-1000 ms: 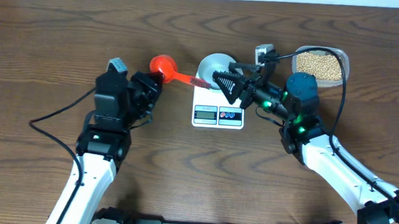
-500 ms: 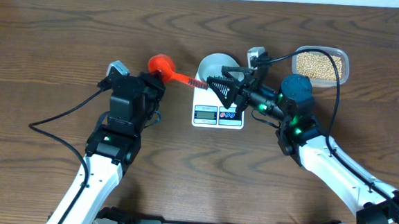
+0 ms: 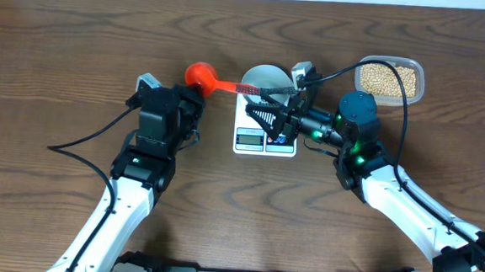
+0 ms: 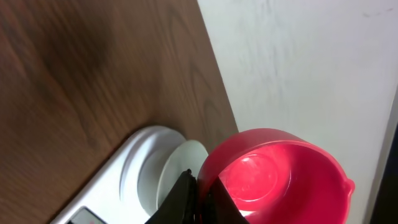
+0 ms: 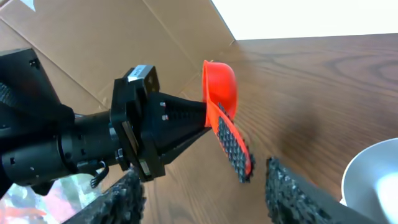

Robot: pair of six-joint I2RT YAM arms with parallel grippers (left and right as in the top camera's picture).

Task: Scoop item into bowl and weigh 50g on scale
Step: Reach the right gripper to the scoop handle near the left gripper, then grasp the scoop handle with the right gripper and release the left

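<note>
Scoop [image 5: 224, 87] handle just short of parted right jaws

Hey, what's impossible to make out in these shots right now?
Scale reading: overhead, digits too small; left wrist, cut off by bottom edge.
Bowl contents: overhead, scoop handle and right fingers cover part; right wrist, cropped at the corner.
Left fingers: overhead, hidden under their own wrist.

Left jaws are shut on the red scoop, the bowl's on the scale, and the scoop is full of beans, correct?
Not quite: the scoop is empty, as the left wrist view shows. The left gripper does hold it, jaws shut, and the bowl sits on the scale.
</note>
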